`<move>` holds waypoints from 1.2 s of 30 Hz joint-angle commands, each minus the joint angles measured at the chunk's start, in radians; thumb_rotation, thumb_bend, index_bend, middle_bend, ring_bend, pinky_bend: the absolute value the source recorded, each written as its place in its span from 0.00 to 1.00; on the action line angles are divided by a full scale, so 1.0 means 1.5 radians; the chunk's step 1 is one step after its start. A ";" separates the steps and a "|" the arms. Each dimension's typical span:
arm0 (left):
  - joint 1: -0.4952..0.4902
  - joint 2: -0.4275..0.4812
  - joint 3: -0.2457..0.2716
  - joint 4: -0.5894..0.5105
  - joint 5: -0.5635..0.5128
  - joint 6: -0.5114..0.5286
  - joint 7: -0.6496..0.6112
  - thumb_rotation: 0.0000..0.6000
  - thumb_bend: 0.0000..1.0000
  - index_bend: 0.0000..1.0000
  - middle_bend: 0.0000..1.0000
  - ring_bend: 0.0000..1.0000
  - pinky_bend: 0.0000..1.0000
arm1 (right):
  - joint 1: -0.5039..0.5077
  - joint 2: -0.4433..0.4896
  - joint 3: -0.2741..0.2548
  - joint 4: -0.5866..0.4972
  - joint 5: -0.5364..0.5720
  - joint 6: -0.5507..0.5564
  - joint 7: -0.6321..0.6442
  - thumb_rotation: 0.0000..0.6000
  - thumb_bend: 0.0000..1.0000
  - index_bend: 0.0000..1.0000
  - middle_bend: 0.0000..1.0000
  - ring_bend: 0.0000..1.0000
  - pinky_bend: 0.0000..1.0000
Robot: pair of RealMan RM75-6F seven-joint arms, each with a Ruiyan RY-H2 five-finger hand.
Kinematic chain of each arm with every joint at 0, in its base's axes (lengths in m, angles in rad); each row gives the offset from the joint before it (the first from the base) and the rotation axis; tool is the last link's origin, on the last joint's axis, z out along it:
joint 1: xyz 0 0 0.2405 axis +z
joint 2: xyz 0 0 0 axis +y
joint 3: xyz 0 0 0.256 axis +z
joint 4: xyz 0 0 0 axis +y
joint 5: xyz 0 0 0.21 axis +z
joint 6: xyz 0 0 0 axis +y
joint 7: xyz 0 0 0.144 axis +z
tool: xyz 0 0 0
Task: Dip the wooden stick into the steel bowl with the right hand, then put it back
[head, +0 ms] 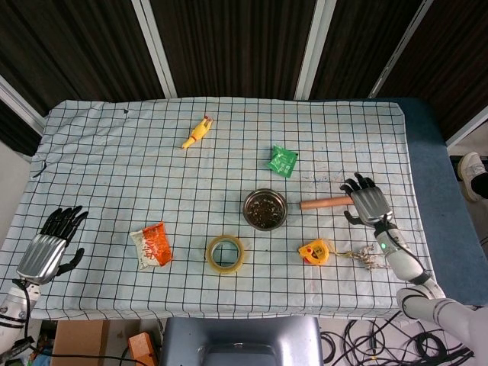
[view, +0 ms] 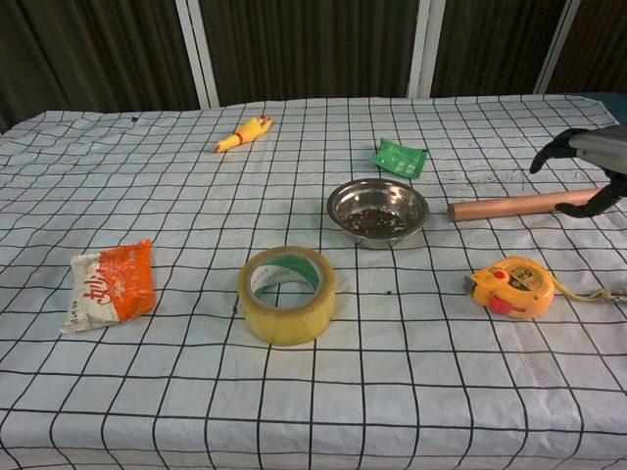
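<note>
The wooden stick [head: 324, 203] [view: 505, 207] lies flat on the checked cloth, just right of the steel bowl [head: 247, 206] [view: 331, 206], which holds dark bits. My right hand [head: 367, 201] [view: 588, 162] hovers over the stick's right end. Its fingers arch above the end and its thumb is low beside it; nothing is lifted. In the chest view this hand is cut off by the right edge. My left hand [head: 47, 248] is near the table's front left corner with fingers spread and empty. It shows only in the head view.
A yellow tape roll [head: 226, 253] [view: 286, 294] and a yellow tape measure [head: 315, 251] [view: 512, 287] sit in front of the bowl. A green packet [head: 282, 160] and a yellow toy chicken [head: 197, 133] lie further off, an orange packet [head: 151, 244] at the front left. A tangled cord [head: 374, 259] lies under the right forearm.
</note>
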 commanded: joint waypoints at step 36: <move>0.022 -0.028 -0.015 0.037 0.023 -0.002 -0.012 1.00 0.43 0.00 0.00 0.00 0.05 | 0.040 -0.164 0.054 0.164 -0.030 0.005 0.132 1.00 0.41 0.70 0.42 0.36 0.42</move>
